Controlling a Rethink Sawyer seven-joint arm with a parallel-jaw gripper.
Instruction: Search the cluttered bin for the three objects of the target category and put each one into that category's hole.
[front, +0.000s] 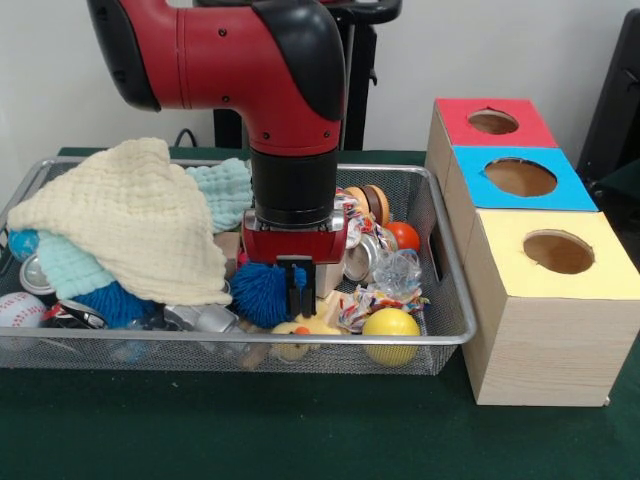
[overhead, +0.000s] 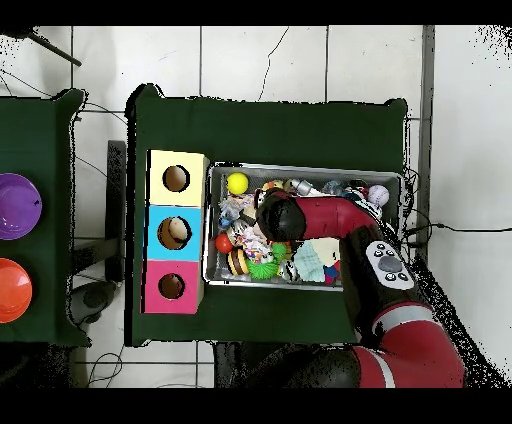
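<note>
Wire mesh forms the bin (front: 452, 338), which is full of clutter, and the gripper (front: 296, 288) is lowered deep into its middle. Its dark fingers are together, and they show between a blue pom-pom (front: 262, 294) and a yellow duck (front: 305, 330). Beside the duck, toward the boxes, lies a yellow ball (front: 391, 334), and a cream cloth (front: 130, 220) covers the other half of the bin. Next to the bin stand 3 boxes, each with 1 hole: red (front: 494, 122), blue (front: 520, 177) and yellow (front: 557, 252).
</note>
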